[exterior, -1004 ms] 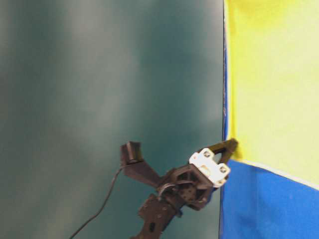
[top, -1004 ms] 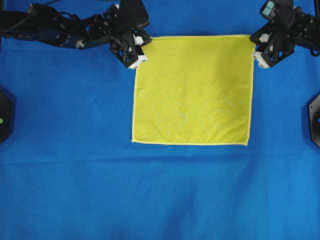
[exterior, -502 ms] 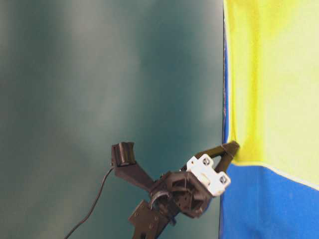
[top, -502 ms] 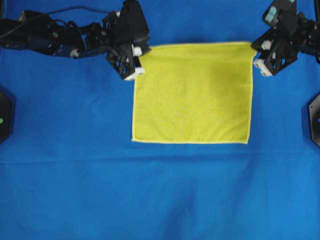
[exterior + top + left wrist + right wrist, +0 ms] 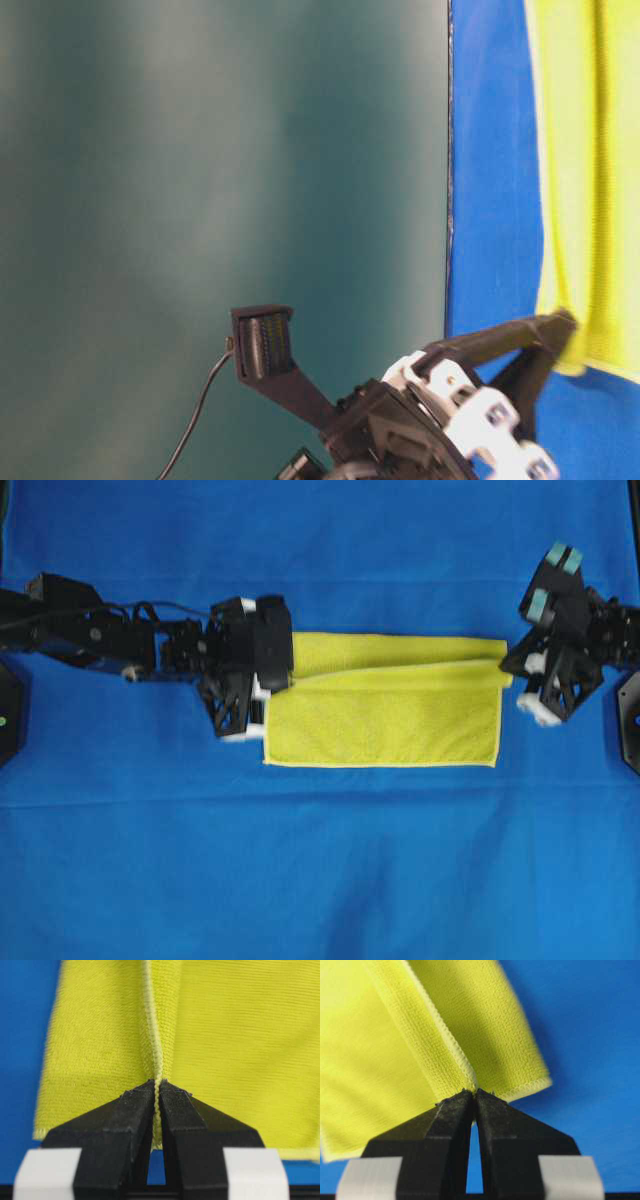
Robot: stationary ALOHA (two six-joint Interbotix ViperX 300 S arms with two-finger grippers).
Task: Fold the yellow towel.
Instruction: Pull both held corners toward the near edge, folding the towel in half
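The bright yellow, square microfibre towel [image 5: 385, 705] lies mid-frame in the overhead view on the blue cloth-covered table [image 5: 320, 860], part-folded: its far edge is lifted and carried over toward the near hem, so it reads as a wide strip w/ long axis running left-right. The left gripper [image 5: 262, 685] sits at the towel's left end, the right gripper [image 5: 512, 670] at its right end, each arm nearest its own corner. Both wrist views show the black jaws pinched tight on the pale stitched hem, one corner apiece. The relation that matters: the carried edge hangs roughly halfway down the strip, w/ the free near hem [image 5: 380, 766] lower in frame, i.e. straight ahead of both grippers' travel. My guess is the corners need to come down level w/ that hem, both ends even, before letting go. No containers anywhere in view; nothing else on the cloth.
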